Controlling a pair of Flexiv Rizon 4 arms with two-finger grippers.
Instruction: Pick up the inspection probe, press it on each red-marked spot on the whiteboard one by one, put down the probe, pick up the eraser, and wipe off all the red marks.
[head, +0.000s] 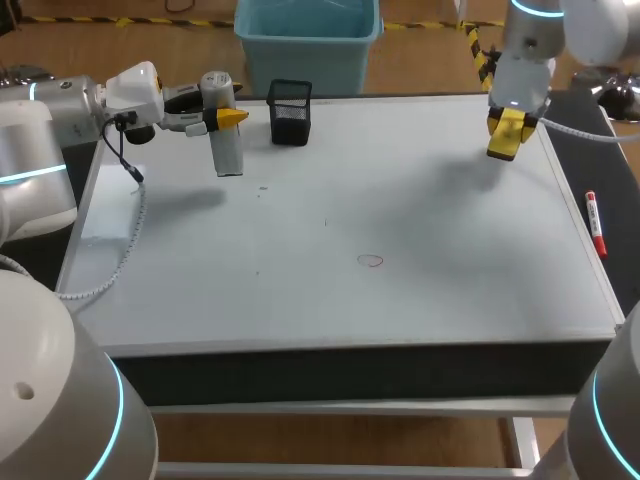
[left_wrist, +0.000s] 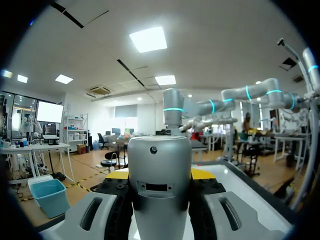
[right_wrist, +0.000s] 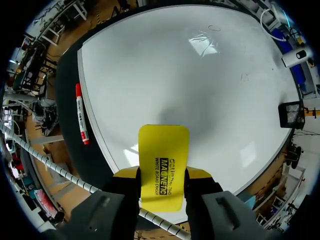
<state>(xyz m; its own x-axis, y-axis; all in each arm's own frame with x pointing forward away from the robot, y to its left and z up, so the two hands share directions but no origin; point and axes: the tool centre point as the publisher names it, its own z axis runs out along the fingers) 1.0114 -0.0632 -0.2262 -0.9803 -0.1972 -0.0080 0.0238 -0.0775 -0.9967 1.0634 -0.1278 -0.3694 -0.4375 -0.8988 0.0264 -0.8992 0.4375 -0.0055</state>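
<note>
Your left jaws pinched the smooth silver-grey cylindrical probe from two sides, over the white whiteboard's far left corner, near the black mesh pen cup. Its long axis stood upright, crossing the yellow fingertips, lower end pointing down at the board. It did not touch. A small round hole and a slot showed on its side. Your right jaws clamped the flat yellow eraser over the far right corner. One small red ring lay mid-board.
</note>
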